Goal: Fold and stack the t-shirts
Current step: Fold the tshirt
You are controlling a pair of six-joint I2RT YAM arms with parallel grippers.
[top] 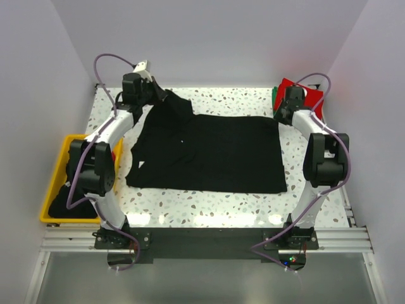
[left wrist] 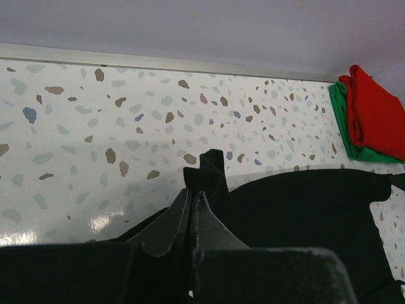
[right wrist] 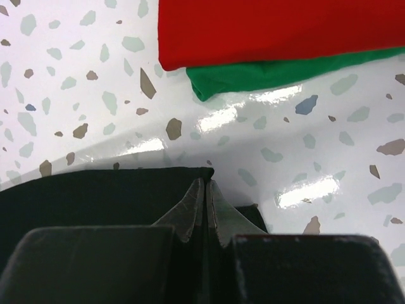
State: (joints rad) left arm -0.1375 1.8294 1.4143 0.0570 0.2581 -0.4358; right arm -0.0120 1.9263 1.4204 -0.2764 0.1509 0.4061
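Closed tight, the left gripper [left wrist: 193, 193] holds the far left corner of the black t-shirt [top: 215, 152], which lies spread across the table [top: 190, 204]. The right gripper [right wrist: 205, 183] pinches its far right corner likewise, near the folded red t-shirt [right wrist: 272, 25] on the green t-shirt [right wrist: 253, 73]. For a straight fold, I think both should carry the edge evenly, without slack.

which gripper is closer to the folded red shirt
Right. The right gripper pinches a corner of the black shirt just beside the red shirt. The left gripper holds the black shirt at the opposite far corner, across the table.
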